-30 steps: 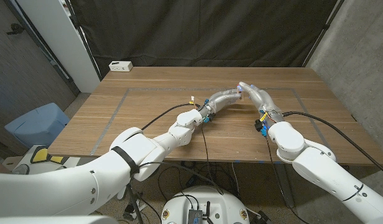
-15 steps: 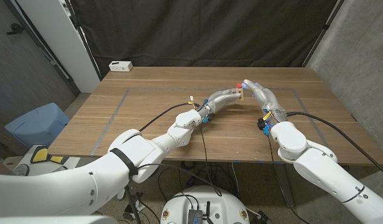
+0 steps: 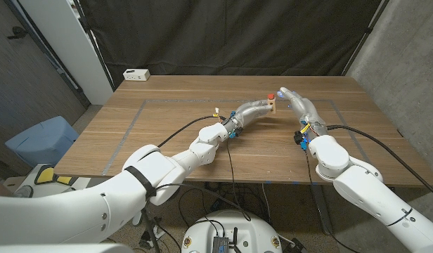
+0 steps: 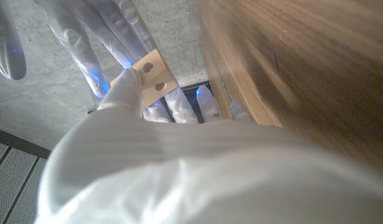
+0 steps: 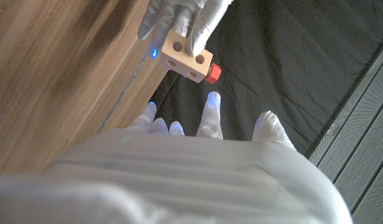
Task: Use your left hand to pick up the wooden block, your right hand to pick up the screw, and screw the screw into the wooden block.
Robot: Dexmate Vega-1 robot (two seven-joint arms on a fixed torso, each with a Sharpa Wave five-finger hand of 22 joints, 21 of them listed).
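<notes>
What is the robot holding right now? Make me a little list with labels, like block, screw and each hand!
block: wooden block with round holes, held up above the table
screw: red screw sticking out of one side of the block
left hand: left hand grips the block with its fingers
right hand: right hand next to the block, fingers apart, holding nothing
far corner: small white box lies on the table

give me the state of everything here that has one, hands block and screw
left hand: grips the wooden block, held up off the table
wooden block: held in the left hand's fingers, holes visible on its faces
screw: red head sticks out of one side of the block, seated in it
right hand: open, fingers spread, beside the block, holding nothing
</notes>
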